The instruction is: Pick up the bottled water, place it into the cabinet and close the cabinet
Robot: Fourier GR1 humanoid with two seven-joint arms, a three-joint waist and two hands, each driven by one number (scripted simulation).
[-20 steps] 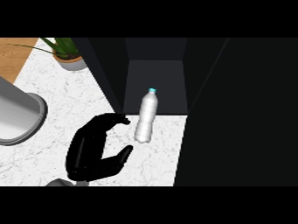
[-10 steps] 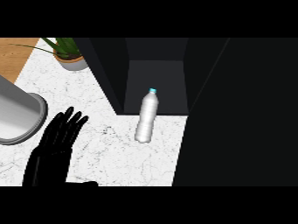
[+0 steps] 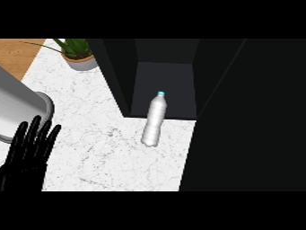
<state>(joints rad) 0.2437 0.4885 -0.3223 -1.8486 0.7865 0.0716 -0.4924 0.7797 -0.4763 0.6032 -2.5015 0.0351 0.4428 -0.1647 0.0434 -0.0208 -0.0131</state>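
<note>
The clear water bottle (image 3: 154,121) with a teal cap sits on the white marble counter (image 3: 95,148), right at the mouth of the dark cabinet (image 3: 168,81). Its cap end reaches just over the cabinet's floor. The cabinet stands open, and its dark door (image 3: 261,121) fills the right side of the head view. My left hand (image 3: 26,155) shows at the lower left, open with straight fingers pointing up, well to the left of the bottle and apart from it. Nothing is held. My right hand does not show.
A large grey cylinder (image 3: 9,108) stands at the left, just above my left hand. A potted plant (image 3: 79,54) sits at the back left beside the cabinet's left wall. Wooden flooring (image 3: 9,51) shows beyond the counter's left edge.
My left hand was curled close to the bottle's lower left; it has opened and drawn away to the lower left. The bottle has stayed where it was.
</note>
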